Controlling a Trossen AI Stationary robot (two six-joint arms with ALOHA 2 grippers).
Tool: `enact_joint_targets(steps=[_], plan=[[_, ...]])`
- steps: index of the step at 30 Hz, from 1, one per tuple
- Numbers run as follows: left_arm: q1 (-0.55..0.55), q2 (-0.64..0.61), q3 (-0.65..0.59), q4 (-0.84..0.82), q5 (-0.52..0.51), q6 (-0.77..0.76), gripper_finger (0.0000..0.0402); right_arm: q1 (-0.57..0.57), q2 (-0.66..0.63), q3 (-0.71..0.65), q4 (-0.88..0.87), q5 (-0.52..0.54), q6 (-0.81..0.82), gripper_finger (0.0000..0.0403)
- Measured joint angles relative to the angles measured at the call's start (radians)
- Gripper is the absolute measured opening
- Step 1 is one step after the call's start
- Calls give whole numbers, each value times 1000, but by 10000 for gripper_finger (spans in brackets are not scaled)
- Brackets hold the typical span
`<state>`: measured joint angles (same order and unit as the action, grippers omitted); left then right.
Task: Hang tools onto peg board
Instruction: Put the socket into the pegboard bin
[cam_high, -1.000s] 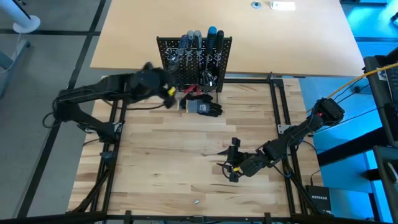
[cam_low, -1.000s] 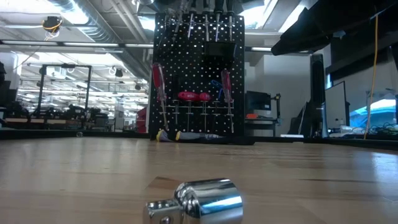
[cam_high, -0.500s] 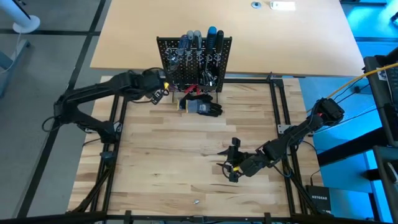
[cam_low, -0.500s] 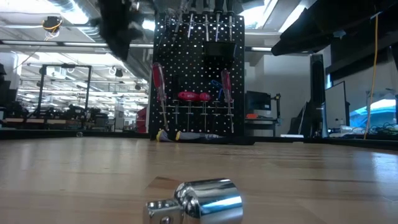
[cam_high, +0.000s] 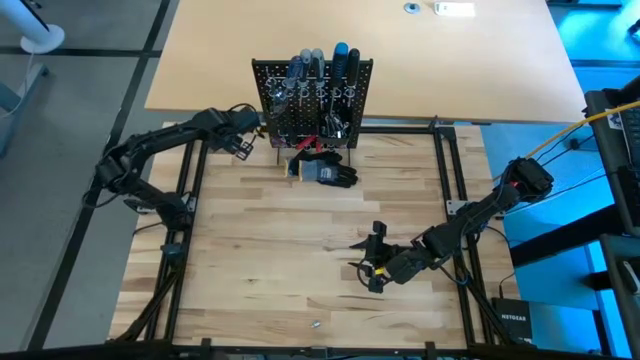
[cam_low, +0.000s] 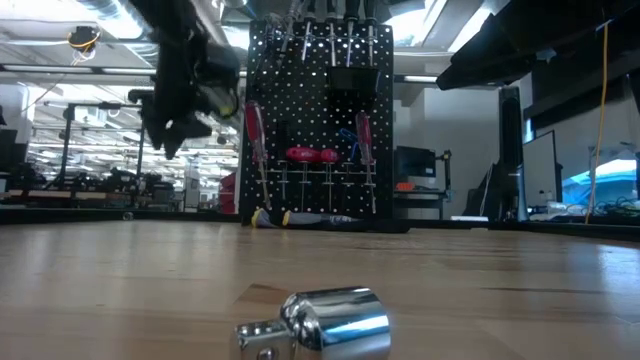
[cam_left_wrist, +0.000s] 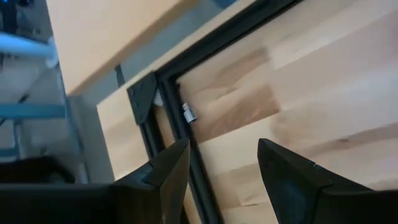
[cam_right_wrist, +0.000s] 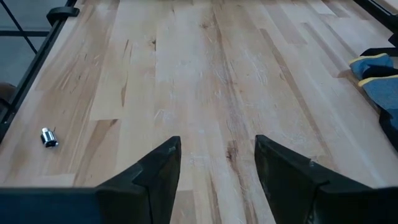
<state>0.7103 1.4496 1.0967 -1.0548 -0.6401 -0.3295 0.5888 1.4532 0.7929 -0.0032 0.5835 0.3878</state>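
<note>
Desk (cam_high: 260, 260) of pale wood planks fills the middle, with a black frame along its edges. Behind it lies a larger tan tabletop (cam_high: 500, 60). The peg board (cam_high: 312, 95) stands upright at the far edge of the desk, black and full of holes. Screwdrivers (cam_high: 320, 62) with blue, grey and black handles stand in its top rings, and two red-handled ones (cam_low: 255, 125) hang on its front.

A dark glove-like bundle (cam_high: 328, 172) lies on the desk just in front of the peg board.

The left gripper (cam_high: 243, 143) hangs above the far left corner of the desk, just beside the peg board, its fingers (cam_left_wrist: 168, 171) spread apart and empty. The right gripper (cam_high: 368, 262) sits low over the near right part of the desk, well apart from the board, fingers (cam_right_wrist: 158, 168) likewise parted and empty.

A small shiny metal piece (cam_low: 320, 322) lies on the desk near its front edge.
</note>
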Motion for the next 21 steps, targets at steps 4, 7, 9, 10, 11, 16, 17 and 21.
enact_joint_targets(steps=[4,7,9,10,11,16,17,21], plan=[[73,42,-20,9,1,6,180,0,0,0,-1,0,0,202],[117,62,-46,49,1,25,180,0,0,0,-1,0,0,202],[140,73,-64,89,1,32,180,0,0,0,-1,0,0,202],[151,80,-72,110,2,41,180,0,0,0,-2,0,0,202],[160,88,-78,129,2,50,180,0,0,0,-2,0,0,202],[207,140,-94,183,5,74,180,0,0,0,-9,0,0,202],[214,153,-94,187,4,75,180,0,0,0,-9,1,-1,202],[217,196,-94,203,-15,75,180,0,0,0,-23,13,-4,202]])
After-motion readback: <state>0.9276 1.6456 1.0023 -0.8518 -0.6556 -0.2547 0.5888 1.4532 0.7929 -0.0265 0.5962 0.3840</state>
